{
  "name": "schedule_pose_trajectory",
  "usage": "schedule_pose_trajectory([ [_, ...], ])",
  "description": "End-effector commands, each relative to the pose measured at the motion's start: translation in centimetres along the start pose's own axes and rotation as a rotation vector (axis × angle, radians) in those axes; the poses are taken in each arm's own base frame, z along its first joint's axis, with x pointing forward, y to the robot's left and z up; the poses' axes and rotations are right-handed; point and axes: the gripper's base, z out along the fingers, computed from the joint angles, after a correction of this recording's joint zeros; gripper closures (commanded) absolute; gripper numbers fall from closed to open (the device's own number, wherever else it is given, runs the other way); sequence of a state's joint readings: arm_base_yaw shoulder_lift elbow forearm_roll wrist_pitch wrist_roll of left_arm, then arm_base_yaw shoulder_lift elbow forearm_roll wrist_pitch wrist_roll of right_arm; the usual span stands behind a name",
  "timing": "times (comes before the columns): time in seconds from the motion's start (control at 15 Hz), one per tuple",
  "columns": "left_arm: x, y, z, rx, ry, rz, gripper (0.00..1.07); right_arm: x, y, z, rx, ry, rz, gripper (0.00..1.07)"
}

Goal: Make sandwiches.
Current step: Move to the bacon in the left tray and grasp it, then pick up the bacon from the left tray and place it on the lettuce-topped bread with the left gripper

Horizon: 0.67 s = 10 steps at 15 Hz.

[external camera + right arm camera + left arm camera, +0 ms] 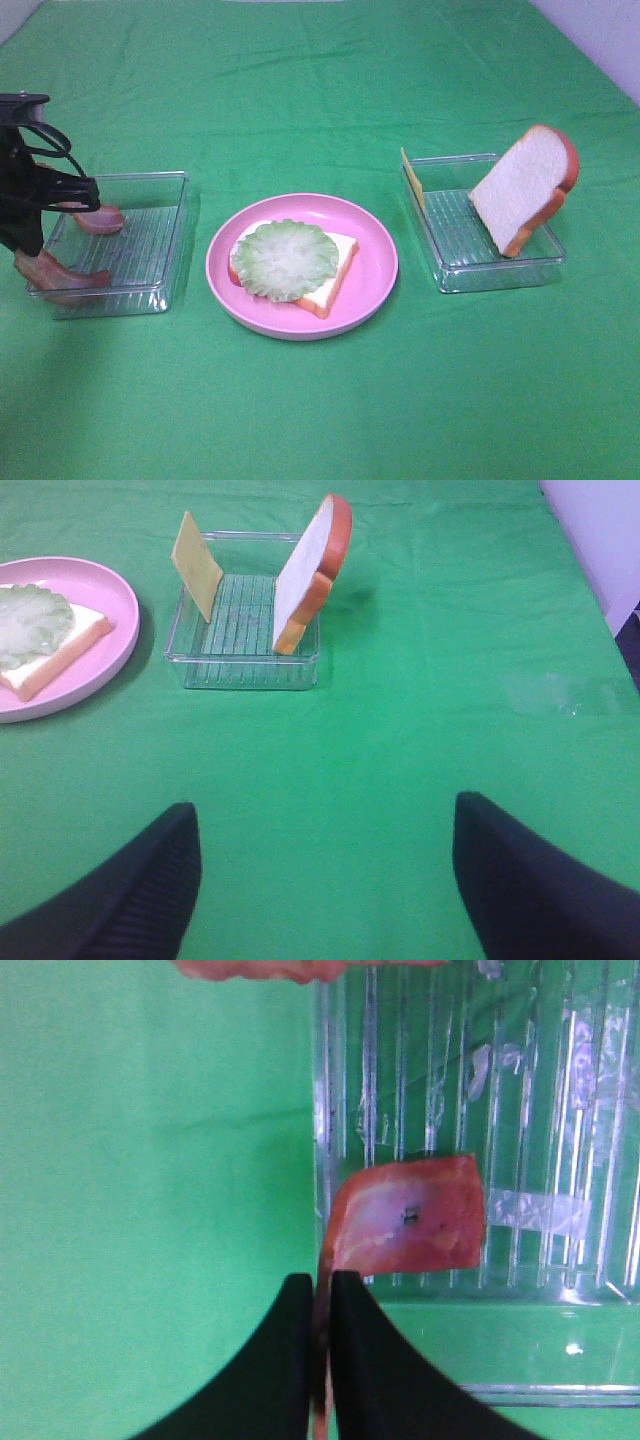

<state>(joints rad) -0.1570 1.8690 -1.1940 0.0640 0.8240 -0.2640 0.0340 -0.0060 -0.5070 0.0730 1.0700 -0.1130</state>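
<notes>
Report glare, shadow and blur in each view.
Exterior high: even light, soft shadow under the round pink plate. Left wrist: glare streaks on the clear ribbed plastic tray around the reddish-brown bacon strip. Right wrist: faint sheen on the green cloth.

On pink plate [378, 262] — lettuce [285, 260] over bread [334, 282]

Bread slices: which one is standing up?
The slice propped on edge in the right clear tray; the other slice lies flat on the pink plate under the lettuce.
</notes>
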Motion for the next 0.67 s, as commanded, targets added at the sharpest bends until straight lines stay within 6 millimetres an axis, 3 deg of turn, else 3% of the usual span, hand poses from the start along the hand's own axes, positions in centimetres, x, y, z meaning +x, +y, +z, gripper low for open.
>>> schedule_pose_trajectory([
  [0.07, -0.2, 0.0, 0.0, 0.002, -0.016, -0.004, 1.07, 0.0, 0.0, -0.1, 0.009, -0.019, -0.007, 0.39],
  [0.27, -0.2, 0.0, -0.9, 0.021, -0.041, -0.013, 1.07, 0.0, 0.0, -0.1, 0.009, -0.019, -0.007, 0.39],
  [0.67, 0.3, -1.4, -7.1, 0.251, -0.203, 0.040, 1.07, 0.0, 0.0, -0.1, 0.009, -0.019, -0.007, 0.39],
])
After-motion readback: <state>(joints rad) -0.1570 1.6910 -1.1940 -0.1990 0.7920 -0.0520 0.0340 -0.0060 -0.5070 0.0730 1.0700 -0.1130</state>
